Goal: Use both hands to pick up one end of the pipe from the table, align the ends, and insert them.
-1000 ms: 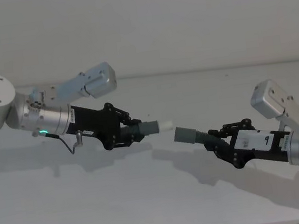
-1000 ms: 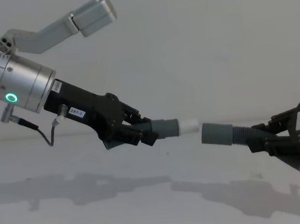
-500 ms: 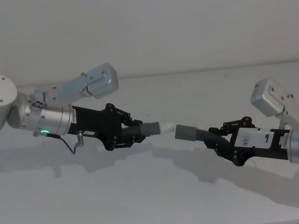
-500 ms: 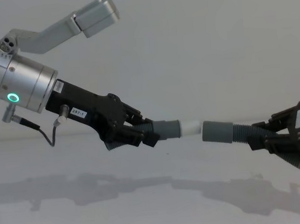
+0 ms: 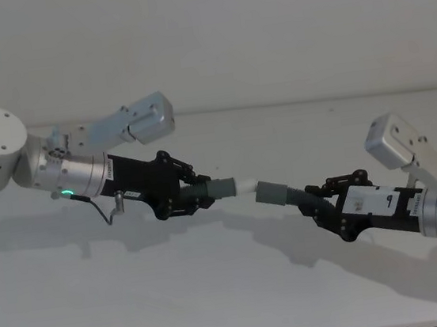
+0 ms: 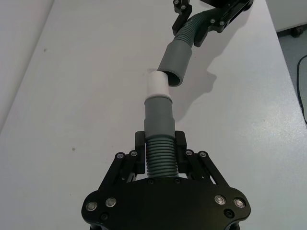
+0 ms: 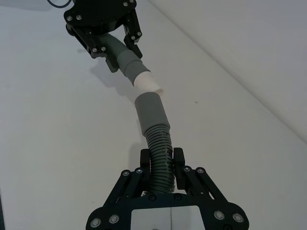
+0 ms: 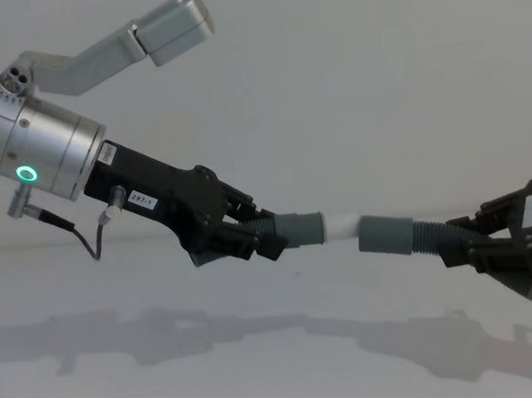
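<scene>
Closer now, both claws (image 8: 251, 240) (image 8: 459, 246) (clamping pipe halves) — left wrist shows white tip (image 6: 157, 85) at cuff (image 6: 173, 61).

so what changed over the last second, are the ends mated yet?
The gap closed. The left gripper carried its pipe piece toward the right one, so the white tip now meets the mouth of the grey cuff held by the right gripper. In the left wrist view the tip sits at the rim, slightly off-axis, not seated. Both grips stayed shut, both pieces clear of the table.
</scene>
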